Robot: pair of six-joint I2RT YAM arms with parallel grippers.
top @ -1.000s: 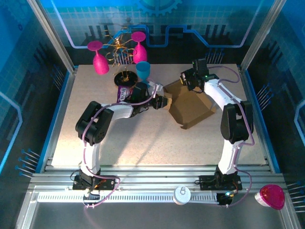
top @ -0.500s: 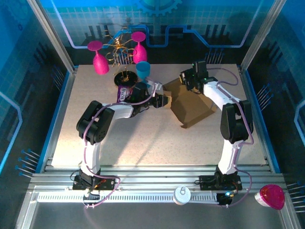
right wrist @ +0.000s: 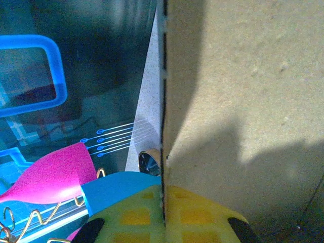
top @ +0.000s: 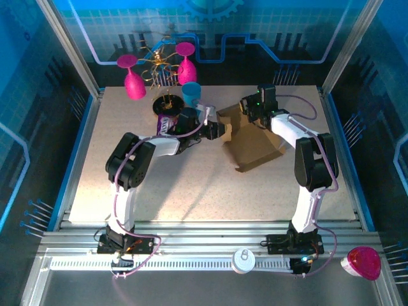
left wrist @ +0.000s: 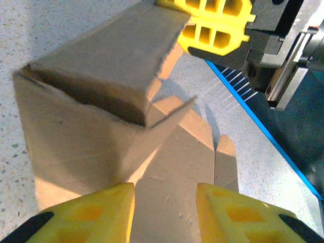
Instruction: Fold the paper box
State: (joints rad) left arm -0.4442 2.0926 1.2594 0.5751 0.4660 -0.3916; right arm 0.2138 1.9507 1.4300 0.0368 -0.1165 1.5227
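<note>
A plain brown paper box (top: 255, 150) sits half-formed on the speckled table (top: 178, 185), right of centre toward the far side, between the two arms' grippers.

The right gripper (top: 250, 108) is clamped on the thin top edge of a raised panel at the box's far corner. Its wrist view shows the cardboard edge sandwiched between the yellow fingers (right wrist: 131, 217). The left gripper (top: 221, 132) is at the box's left side with its fingers partly spread. Cardboard shows through the gap in its wrist view, but whether the fingers touch it cannot be told.

The step in hand appears to be standing the walls up: the right arm holds one panel upright while the left lines up on a loose flap. The next move probably calls for the left gripper to catch that flap and bend it along its crease, with the right arm holding steady so the box does not slide.

The box is unprinted and creased. One wall folds over into a shadowed hollow, and flat panels and a narrow tab lie spread on the table beside it.
</note>
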